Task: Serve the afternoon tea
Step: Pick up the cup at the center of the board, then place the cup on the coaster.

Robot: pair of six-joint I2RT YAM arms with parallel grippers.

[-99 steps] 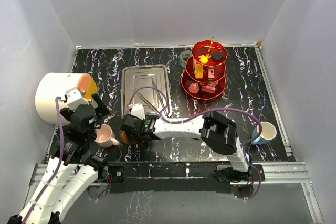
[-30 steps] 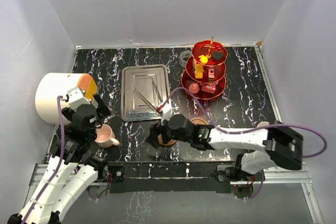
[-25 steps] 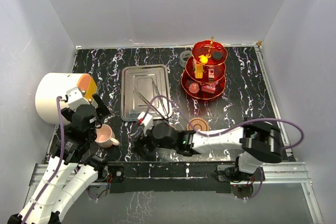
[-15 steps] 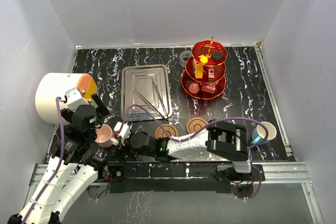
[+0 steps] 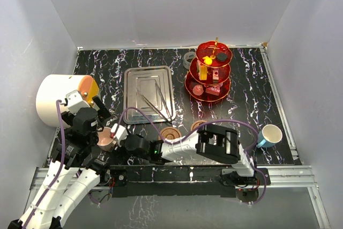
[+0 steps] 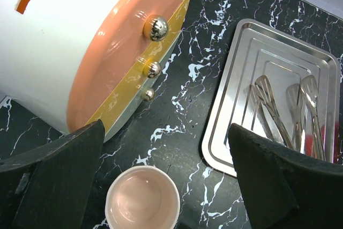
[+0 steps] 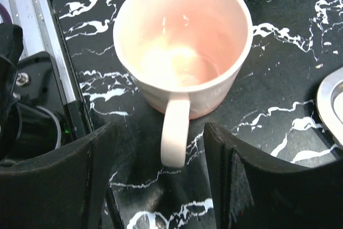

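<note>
At lower left of the overhead view, pink cup (image 5: 105,139) upright on the black marbled surface (image 5: 246,95), close to the big white drum (image 5: 56,100) with the orange face. Right hand (image 7: 159,143) stretched across along the near edge from the right, spread partway, fingers (image 7: 59,181) either side of the cup's handle, a gap showing on each side, nothing gripped. Left hand (image 6: 166,138) poised above the same cup, spread wide, holding nothing.

At centre frame, flat steel tray (image 5: 136,81) with metal tongs (image 5: 156,103) lying in it. Just below the tray's lower right corner, two brown saucers (image 5: 171,133) flat on the surface, side by side and slightly apart.

At upper right, red see-through three-tier stand (image 5: 209,81) with gold stem, small colourful sweets (image 5: 204,61) on its tiers. At lower right, blue cup (image 5: 269,134) near the edge of the surface, well apart from the saucers and from both hands.
</note>
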